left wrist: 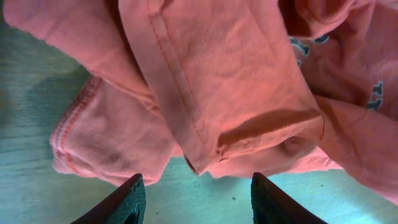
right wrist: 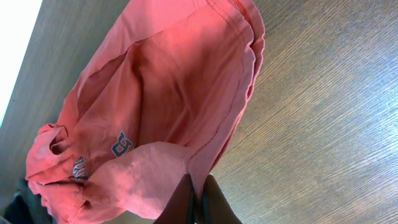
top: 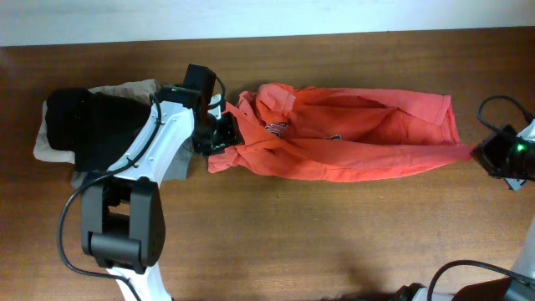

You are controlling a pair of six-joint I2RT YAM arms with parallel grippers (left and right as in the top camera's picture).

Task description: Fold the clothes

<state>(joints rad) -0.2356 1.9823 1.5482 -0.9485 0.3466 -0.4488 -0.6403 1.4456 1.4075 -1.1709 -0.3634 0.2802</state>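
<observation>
Starting at your left claw (left wrist: 196, 180), you find its two prongs spread apart with only bare surface (top: 292, 242) between them, so it grips nothing; the crumpled sleeve-and-collar end of the T-shirt (top: 351, 138) lies just ahead of the tips. Your right claw (right wrist: 198, 193) is pinched shut on the shirt's far edge, drawing one corner taut to the right, while the rest lies stretched in a long, wrinkled band across the middle of the surface. To do this step well, I judge you should hold that right pinch firm and low, then take a single hemmed edge with the left rather than the whole bunch, and spread the cloth flat before any fold. Counted: one T-shirt, two claws, and one stack (top: 79, 125) at the left, with one black and one beige garment showing.
</observation>
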